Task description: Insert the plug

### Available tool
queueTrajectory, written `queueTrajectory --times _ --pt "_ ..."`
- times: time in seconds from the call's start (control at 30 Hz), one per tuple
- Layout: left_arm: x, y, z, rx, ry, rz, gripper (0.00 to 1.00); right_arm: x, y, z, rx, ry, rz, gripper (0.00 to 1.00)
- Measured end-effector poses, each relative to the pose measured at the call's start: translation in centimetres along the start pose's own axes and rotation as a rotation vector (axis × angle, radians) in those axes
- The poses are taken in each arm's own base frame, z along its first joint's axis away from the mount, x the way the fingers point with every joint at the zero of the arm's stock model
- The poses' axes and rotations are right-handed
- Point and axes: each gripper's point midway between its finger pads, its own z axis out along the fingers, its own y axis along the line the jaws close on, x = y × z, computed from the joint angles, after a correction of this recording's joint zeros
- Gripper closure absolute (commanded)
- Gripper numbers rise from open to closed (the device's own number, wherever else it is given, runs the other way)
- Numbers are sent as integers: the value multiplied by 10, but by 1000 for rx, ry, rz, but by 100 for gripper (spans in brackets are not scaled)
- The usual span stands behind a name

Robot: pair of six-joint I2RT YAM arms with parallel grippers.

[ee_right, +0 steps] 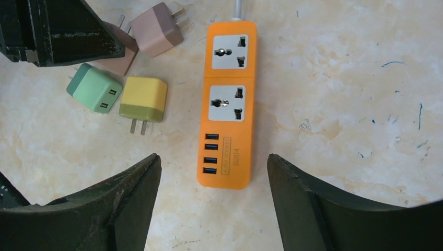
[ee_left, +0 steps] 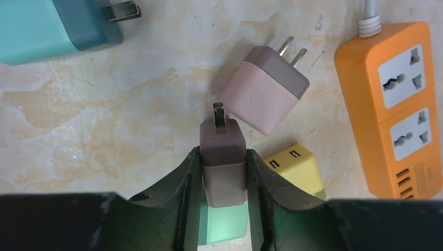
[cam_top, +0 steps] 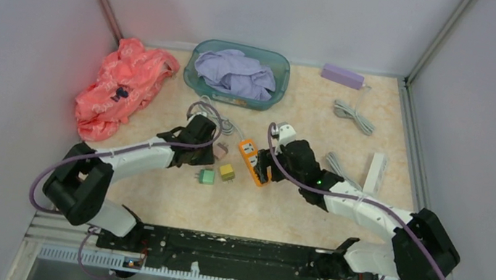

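On a beige marble-patterned tabletop (ee_left: 104,104), two robot arms work among several small cube-shaped plugs. The left gripper (ee_left: 223,152) is closed on a dusty-pink cube plug with a brown cap (ee_left: 223,144), one finger pressed to each side of its body. The plug's metal prong points straight ahead, away from the wrist. It appears raised off the table, because a mint-green cube plug (ee_right: 95,89) shows beneath it, between the fingers.

The target is an orange plastic power strip with two white sockets and a row of USB ports (ee_right: 228,104). It lies flat, sockets facing up. It lies off to the right of the held plug, near but apart from it. Its long axis runs roughly the same way as the prong points, slightly tilted.

A yellow cube plug (ee_left: 295,167) and a second dusty-pink cube plug (ee_left: 264,89) lie on the table between the held plug and the strip. A larger teal adapter (ee_left: 52,23) lies well off to the other side.

The right gripper (ee_right: 212,162) hovers over the USB end of the strip, fingers spread wide and holding nothing.

The left arm has the plug, so the coming move is likely a rightward carry. The prong would need tipping downward to meet a socket.
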Motion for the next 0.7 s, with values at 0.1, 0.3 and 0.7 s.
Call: queueTrajectory --times 0.1,0.3,0.7 --pt "-1 -5 -4 25 1 -19 78 2 3 1 -6 4 -19 25" --pt "-16 -22 -26 117 -37 -93 83 3 16 2 -37 5 -72 25" --pt "-39 -43 -63 198 -46 -270 85 -30 34 0 -82 -74 -177 18"
